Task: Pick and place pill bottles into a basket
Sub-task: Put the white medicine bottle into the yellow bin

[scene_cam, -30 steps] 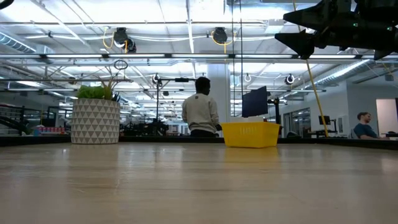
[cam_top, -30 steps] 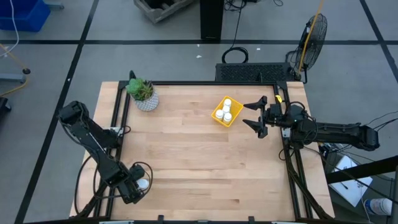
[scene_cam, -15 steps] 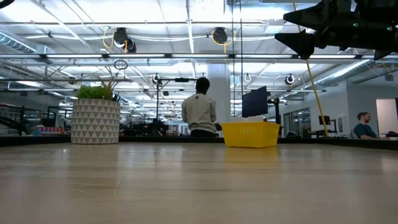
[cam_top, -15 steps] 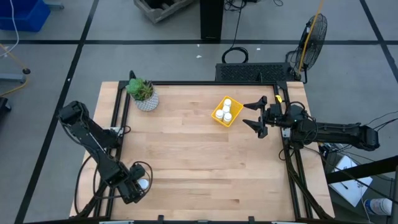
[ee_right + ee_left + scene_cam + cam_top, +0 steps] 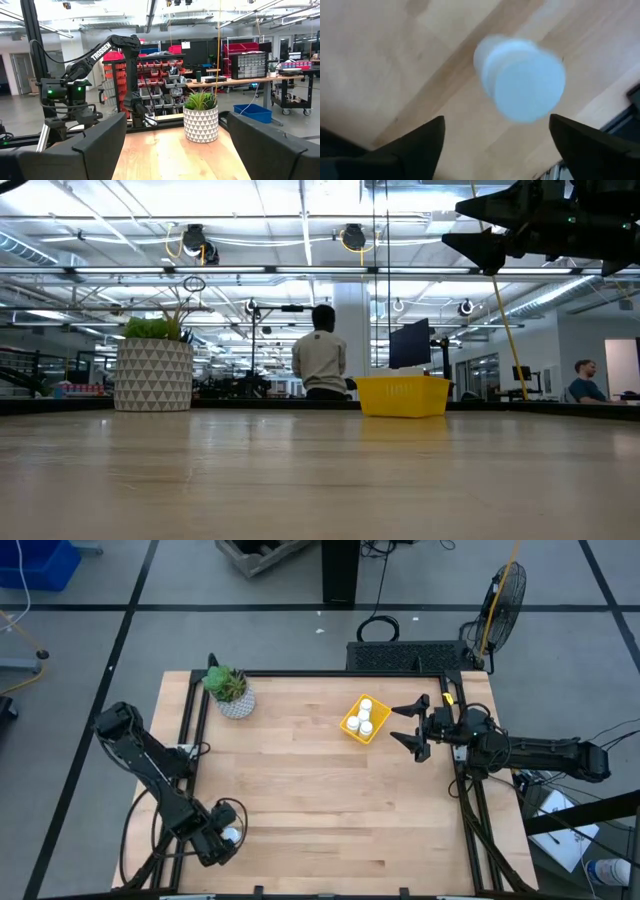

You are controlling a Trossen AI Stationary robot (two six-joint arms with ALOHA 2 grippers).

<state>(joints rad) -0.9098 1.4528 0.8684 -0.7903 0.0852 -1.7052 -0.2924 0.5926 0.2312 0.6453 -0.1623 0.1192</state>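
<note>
Hovering low over the table's near left corner, left gripper with jaws spread wide, released, straddling one pill bottle without touching it. White, cylindrical, capped in white, seen cap-on from the left wrist view, so standing upright with long axis vertical. Close to the table's left rail and near edge; open wood stretching right and far from it.

Bare planks across the whole middle of the table, nothing between near corner and far side.

Farther off, right of centre, yellow basket: small, shallow, rectangular, turned diagonally to the table edges, long axis running from near left to far right. Four more bottles inside, white caps up, clustered together. In the low view only the basket's yellow wall showing, bottles hidden behind it.

Just right of the basket, raised above the table, right gripper with jaws wide apart, grasping nothing, pointing left toward the basket.

At the far left corner, white patterned pot with green plant, well apart from the basket.

Beyond the table in the low view, a seated person.
</note>
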